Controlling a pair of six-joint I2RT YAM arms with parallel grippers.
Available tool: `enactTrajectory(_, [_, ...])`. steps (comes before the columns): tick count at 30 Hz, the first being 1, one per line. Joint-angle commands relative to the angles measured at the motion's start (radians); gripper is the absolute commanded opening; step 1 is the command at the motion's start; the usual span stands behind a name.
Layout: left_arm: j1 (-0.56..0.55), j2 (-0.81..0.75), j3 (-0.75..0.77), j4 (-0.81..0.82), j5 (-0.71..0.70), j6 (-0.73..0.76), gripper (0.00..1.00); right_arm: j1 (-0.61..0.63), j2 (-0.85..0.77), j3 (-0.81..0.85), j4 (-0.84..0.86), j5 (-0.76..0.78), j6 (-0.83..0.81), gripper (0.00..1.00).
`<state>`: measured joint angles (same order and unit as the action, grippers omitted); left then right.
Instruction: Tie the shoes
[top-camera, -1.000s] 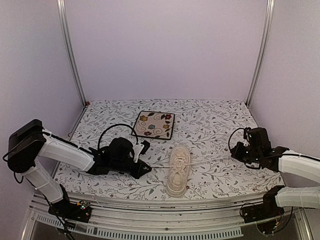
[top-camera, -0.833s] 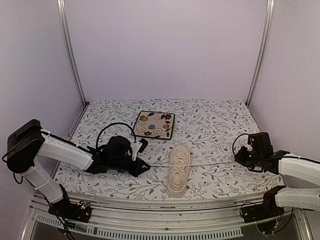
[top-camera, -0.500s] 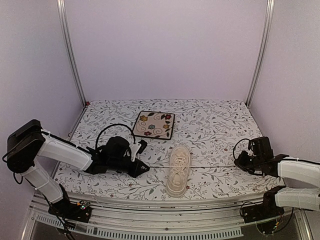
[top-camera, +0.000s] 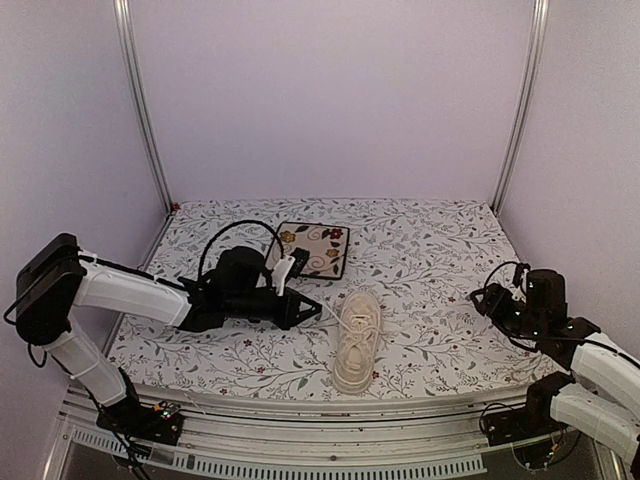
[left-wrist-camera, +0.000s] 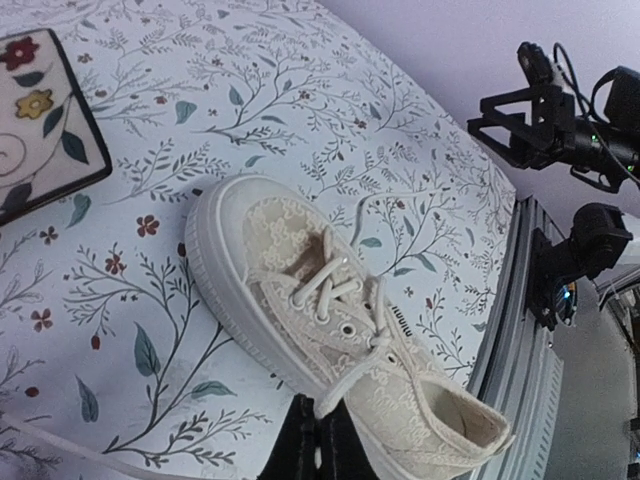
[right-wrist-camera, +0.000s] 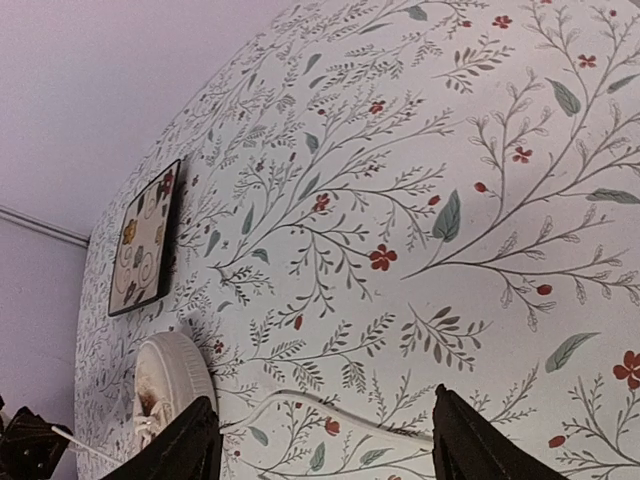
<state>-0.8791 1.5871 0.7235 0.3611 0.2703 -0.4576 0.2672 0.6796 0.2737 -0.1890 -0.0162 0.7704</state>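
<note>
Left gripper (top-camera: 315, 308) pinching lace (top-camera: 330, 314), sneaker (top-camera: 357, 340) just beside

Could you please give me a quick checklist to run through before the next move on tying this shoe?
1. Left gripper shut on the cream lace strand running to the cream low-top sneaker: ok.
2. Right gripper open, nothing between its fingers: ok.
3. Other lace end in sight: ok, it lies loose on the floral tablecloth in front of the right gripper.
4. Sneaker upright on its sole, apart from the square floral plate: ok.
5. Finished bow with loops: not ok, none visible.
6. Knot tightness: cannot tell.
</note>
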Motion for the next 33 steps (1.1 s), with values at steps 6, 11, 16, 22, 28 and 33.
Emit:
enactTrajectory(6, [-0.016, 0.066, 0.073, 0.083, 0.038, -0.018, 0.00, 0.174, 0.195, 0.103, 0.206, -0.331, -0.234, 0.69])
enactTrajectory(11, [-0.024, 0.068, 0.074, 0.105, 0.044, -0.040, 0.00, 0.356, 0.505, 0.262, 0.073, -0.128, -0.291, 0.67])
enactTrajectory(16, [-0.057, 0.083, 0.090, 0.131, 0.040, -0.056, 0.00, 0.395, 0.608, 0.342, -0.057, 0.056, -0.185, 0.65])
enactTrajectory(22, [-0.127, 0.129, 0.144, 0.146, 0.034, -0.072, 0.00, 0.404, 0.589, 0.306, -0.031, 0.064, 0.054, 0.63])
enactTrajectory(28, [-0.185, 0.173, 0.195, 0.161, 0.034, -0.080, 0.00, 0.403, 0.603, 0.250, -0.013, 0.095, 0.197, 0.61])
enactTrajectory(33, [-0.189, 0.154, 0.173, 0.166, 0.033, -0.085, 0.00, 0.403, 0.661, 0.245, 0.050, 0.088, 0.223, 0.64])
